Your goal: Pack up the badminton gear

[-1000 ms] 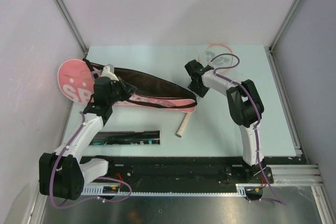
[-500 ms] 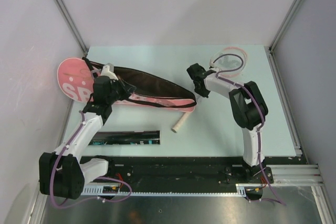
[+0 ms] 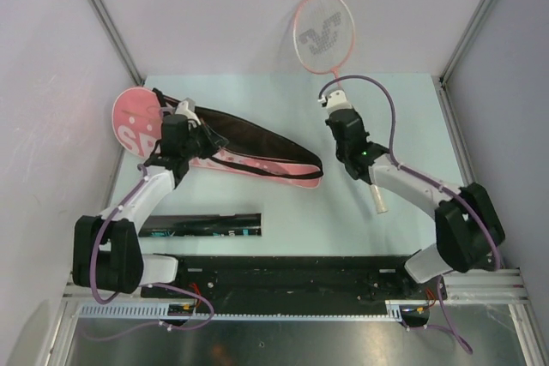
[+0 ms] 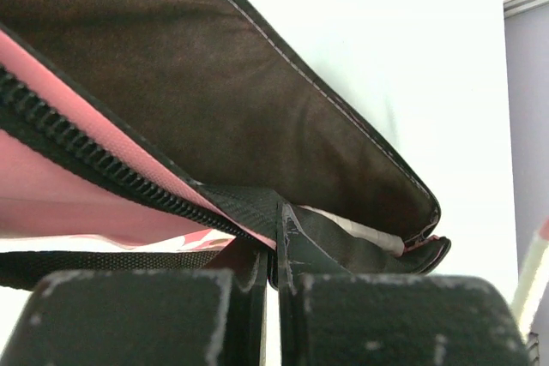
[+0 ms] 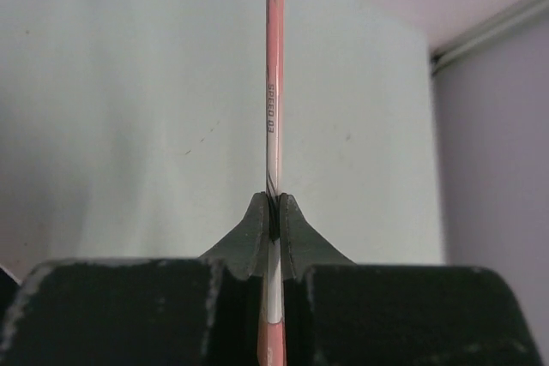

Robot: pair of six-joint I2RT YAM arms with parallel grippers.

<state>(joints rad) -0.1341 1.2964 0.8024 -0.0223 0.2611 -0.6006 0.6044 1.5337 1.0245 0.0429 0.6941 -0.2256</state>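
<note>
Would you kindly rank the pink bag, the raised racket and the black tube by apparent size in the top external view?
1. pink bag, the broadest.
2. racket, about as long as the bag, but it is held up nearer the camera, so this ranking is unsure.
3. black tube, clearly the shortest.

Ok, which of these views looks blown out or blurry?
Left wrist view: pale table glares almost white behind the pink zip-up racket bag; black fingers soft. Right wrist view: lettering on the pink racket shaft sharp. Top view: even, sharp.
</note>
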